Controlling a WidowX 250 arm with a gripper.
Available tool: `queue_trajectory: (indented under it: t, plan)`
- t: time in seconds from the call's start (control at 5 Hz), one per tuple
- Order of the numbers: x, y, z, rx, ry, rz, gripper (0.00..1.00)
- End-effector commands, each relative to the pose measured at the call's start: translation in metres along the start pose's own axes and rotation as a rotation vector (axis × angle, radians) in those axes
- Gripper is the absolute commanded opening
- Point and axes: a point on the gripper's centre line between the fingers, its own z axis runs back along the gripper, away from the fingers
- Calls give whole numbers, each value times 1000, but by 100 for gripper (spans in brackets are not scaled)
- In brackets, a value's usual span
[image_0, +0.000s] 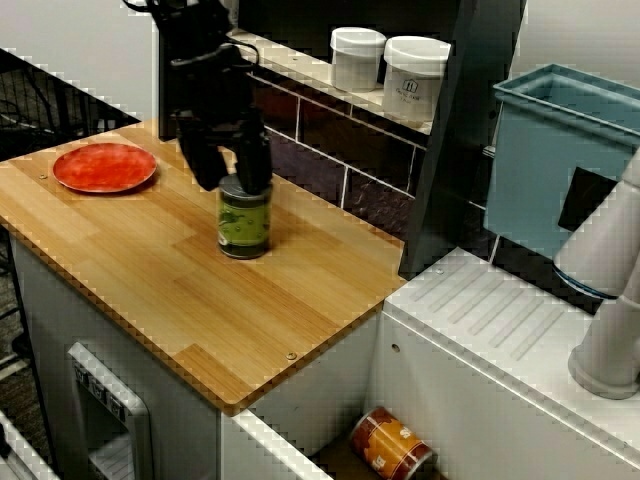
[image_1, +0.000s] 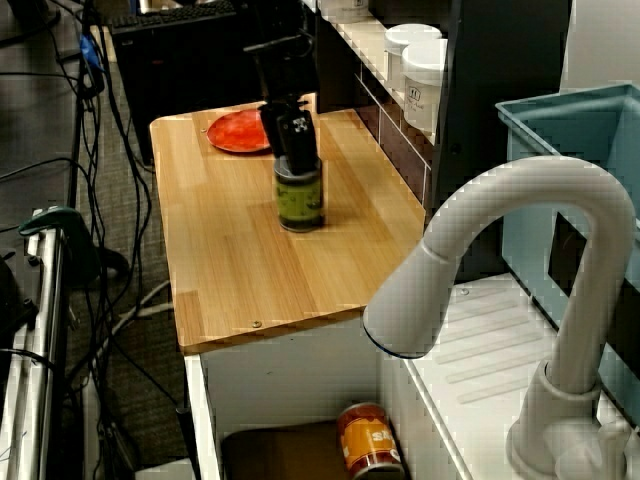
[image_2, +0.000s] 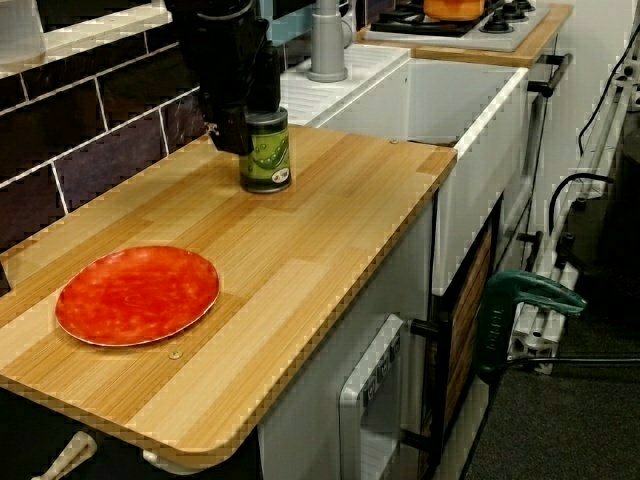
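Observation:
A green-labelled can (image_0: 244, 218) stands upright on the wooden counter (image_0: 140, 270), near the tiled back wall. My black gripper (image_0: 232, 186) comes down over its top, one finger over the lid and the other beside the can on the plate's side. In the view from the sink end the gripper (image_1: 287, 160) hides the top of the can (image_1: 299, 198). Seen from the plate end, one finger covers the upper left of the can (image_2: 268, 152) below the gripper (image_2: 250, 125). Whether the fingers press on the can is unclear.
A red plate (image_0: 104, 166) lies at the counter's far end. Two white jars (image_0: 357, 58) stand on the wall ledge. A blue-green bin (image_0: 560, 150) and a white faucet (image_1: 500, 260) stand by the sink, where an orange can (image_1: 369, 440) lies.

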Motion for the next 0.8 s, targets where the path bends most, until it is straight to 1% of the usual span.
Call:
queue_trajectory:
  t: [0.0,0.2,0.4,0.6]
  plan:
    - [-4,-5,33,-11,-18,-51,100]
    - [-7,-6,46,-30,-12,-66,100]
    - [-14,-11,59,-40,3,-110,100]
    - [-19,-15,60,-31,6,-148,100]
